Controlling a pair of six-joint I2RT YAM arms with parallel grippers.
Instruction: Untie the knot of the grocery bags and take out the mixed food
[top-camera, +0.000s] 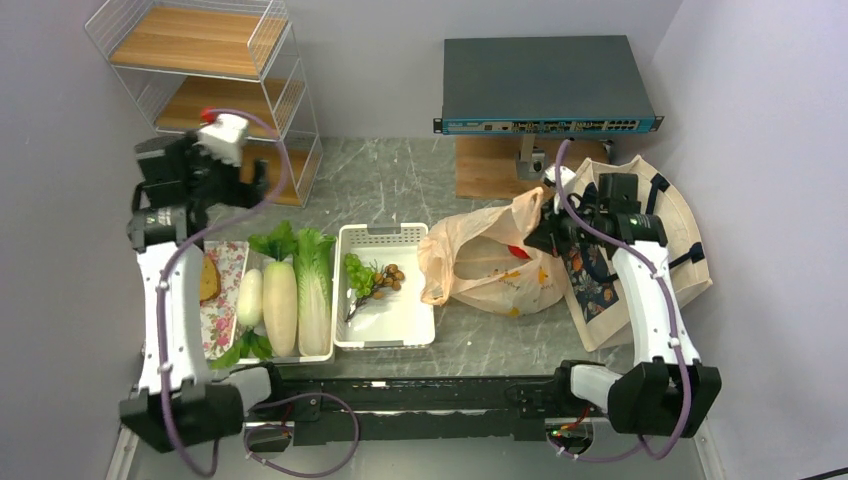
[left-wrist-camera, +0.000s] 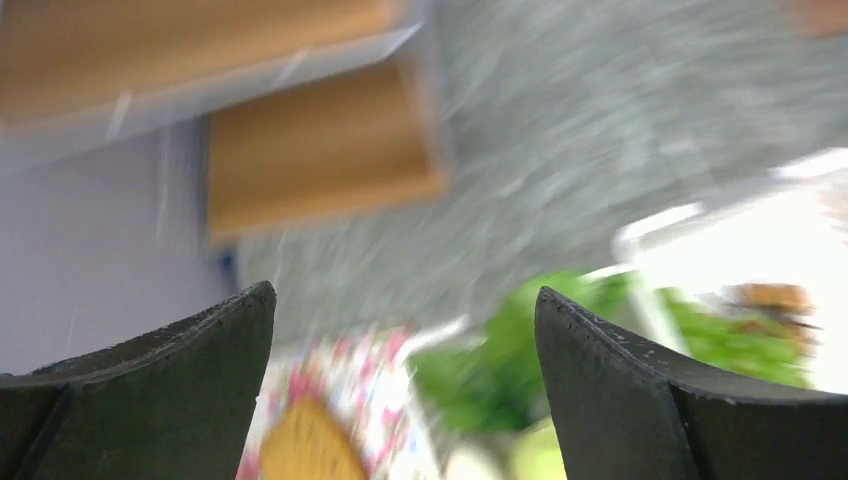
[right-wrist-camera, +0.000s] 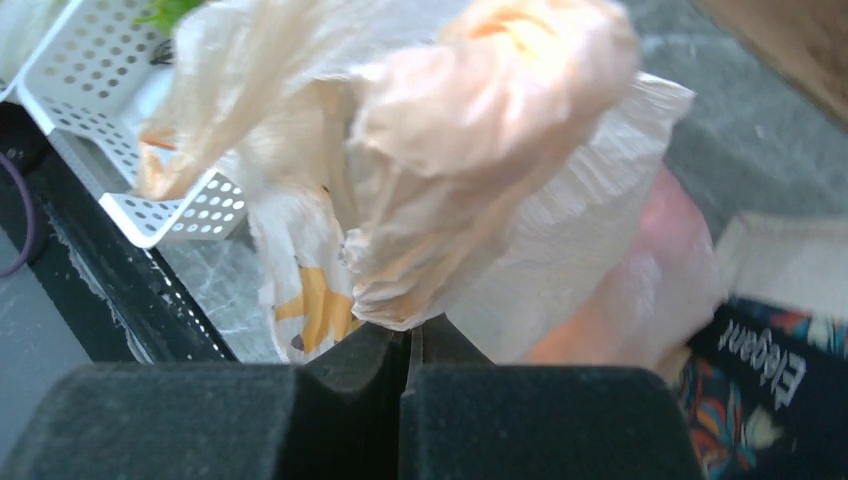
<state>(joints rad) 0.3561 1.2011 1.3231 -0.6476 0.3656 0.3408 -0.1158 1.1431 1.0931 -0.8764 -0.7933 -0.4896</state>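
Plastic bag (top-camera: 490, 265) lies between the white basket (top-camera: 385, 343) and the canvas tote (top-camera: 690, 250). Right gripper (right-wrist-camera: 410, 345) pinches its bunched top (right-wrist-camera: 400, 270); left gripper (left-wrist-camera: 403, 300) hangs spread wide and empty near the wire rack (top-camera: 200, 60)

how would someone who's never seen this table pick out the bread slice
Start at the wire shelf rack in the back left corner and come forward. The leftmost tray, floral-patterned, lies beside the left arm, and the bread slice sits on it. Flat and brown, it differs from the white radishes and green cabbage alongside.
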